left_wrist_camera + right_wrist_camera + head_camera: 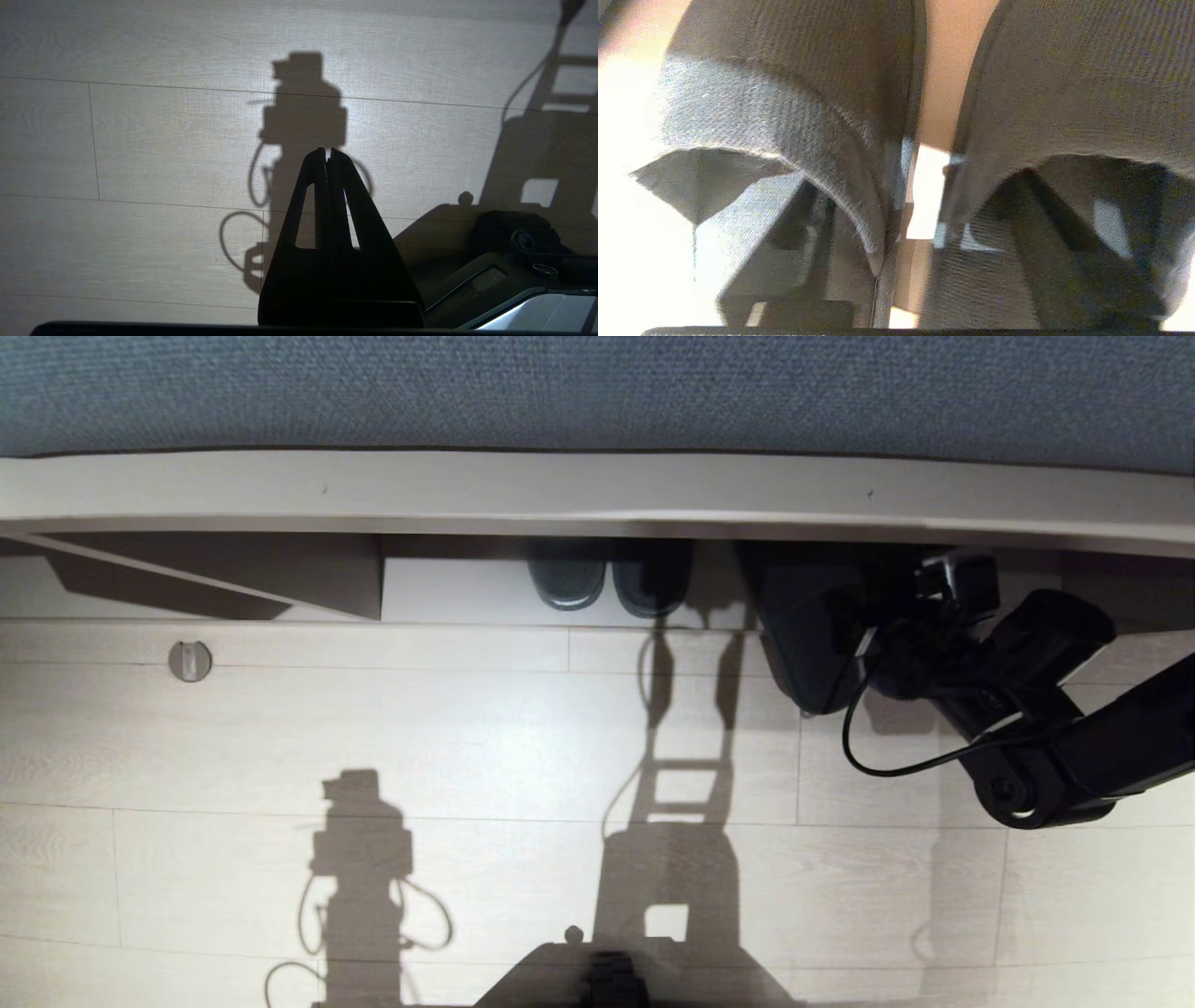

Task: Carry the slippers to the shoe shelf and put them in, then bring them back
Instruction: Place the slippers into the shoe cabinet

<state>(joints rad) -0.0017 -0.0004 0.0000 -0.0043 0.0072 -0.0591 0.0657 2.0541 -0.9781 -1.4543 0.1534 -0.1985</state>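
At shoe shelf (467, 593), right side: slippers (794, 93) toes-in, heels out, likely for regrasp. Right gripper (920, 191) jaws released, spread between the 2. Left gripper (327, 156) clenched, empty, parked over floor (140, 140).

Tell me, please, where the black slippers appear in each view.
Head view: black slippers right of centre, at the shoe shelf's mouth.
Left wrist view: not in it.
Right wrist view: black slippers fill the picture.
Shared landmark, head and left wrist: pale plank floor.
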